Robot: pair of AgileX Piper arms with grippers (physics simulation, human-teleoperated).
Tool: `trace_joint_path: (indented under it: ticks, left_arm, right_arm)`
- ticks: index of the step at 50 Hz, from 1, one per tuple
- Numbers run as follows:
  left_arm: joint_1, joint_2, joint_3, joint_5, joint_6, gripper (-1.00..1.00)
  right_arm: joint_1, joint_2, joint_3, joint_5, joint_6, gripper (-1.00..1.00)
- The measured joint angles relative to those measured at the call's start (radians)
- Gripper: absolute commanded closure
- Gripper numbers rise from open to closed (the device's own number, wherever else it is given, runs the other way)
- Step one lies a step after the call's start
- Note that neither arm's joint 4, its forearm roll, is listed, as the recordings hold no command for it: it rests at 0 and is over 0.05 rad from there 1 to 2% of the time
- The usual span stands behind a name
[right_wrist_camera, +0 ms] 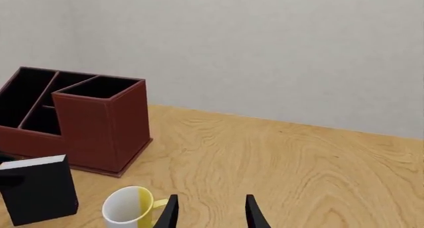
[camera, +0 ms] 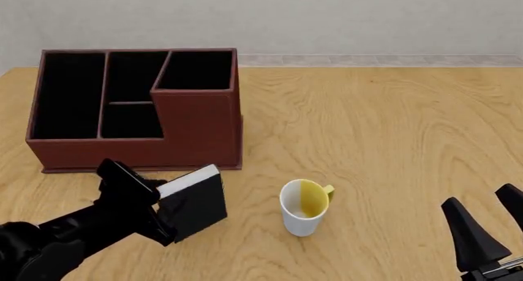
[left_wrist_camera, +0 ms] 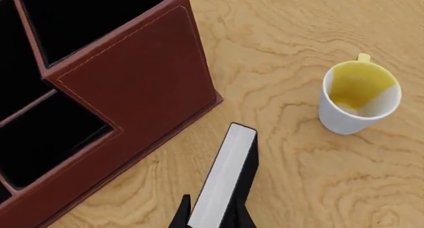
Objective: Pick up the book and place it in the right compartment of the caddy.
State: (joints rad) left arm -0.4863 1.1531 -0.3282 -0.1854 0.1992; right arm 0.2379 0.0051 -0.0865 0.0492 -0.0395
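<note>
My left gripper (camera: 159,210) is shut on the black book (camera: 196,202), holding it raised and tilted in front of the caddy (camera: 196,131). The book's white page edges (left_wrist_camera: 224,178) show between the fingers in the left wrist view, and the book shows in the right wrist view (right_wrist_camera: 39,195). The caddy is a reddish-brown box at the back left. Its right compartment (camera: 196,70) is the square black opening of the taller block, also in the left wrist view (left_wrist_camera: 86,14) and the right wrist view (right_wrist_camera: 99,87). My right gripper (camera: 490,226) is open and empty at the front right (right_wrist_camera: 210,213).
A white mug with a yellow inside (camera: 304,206) stands just right of the book, also in the left wrist view (left_wrist_camera: 358,96) and the right wrist view (right_wrist_camera: 129,205). The caddy's long narrow compartment (camera: 67,94) and two small middle ones (camera: 131,119) lie to the left.
</note>
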Motion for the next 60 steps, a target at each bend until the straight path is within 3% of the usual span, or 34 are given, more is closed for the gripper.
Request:
trace_joint_path:
  ticks: [16, 26, 44, 60]
  left_arm:
    - [-0.008, -0.033, -0.007, 0.02, -0.037, 1.0]
    - [-0.002, -0.165, -0.011, 0.119, -0.05, 1.0]
    - [-0.034, -0.53, -0.073, 0.466, -0.1, 1.0]
    - [-0.058, -0.755, -0.244, 0.772, -0.128, 1.0]
  right_arm:
    - [0.003, -0.001, 0.002, 0.001, -0.003, -1.0]
    - [0.011, 0.0, 0.008, -0.006, -0.002, -1.0]
    - [0.051, 0.002, 0.027, -0.023, 0.005, -1.0]
    - [0.137, 0.076, 0.044, -0.099, 0.008, -1.0]
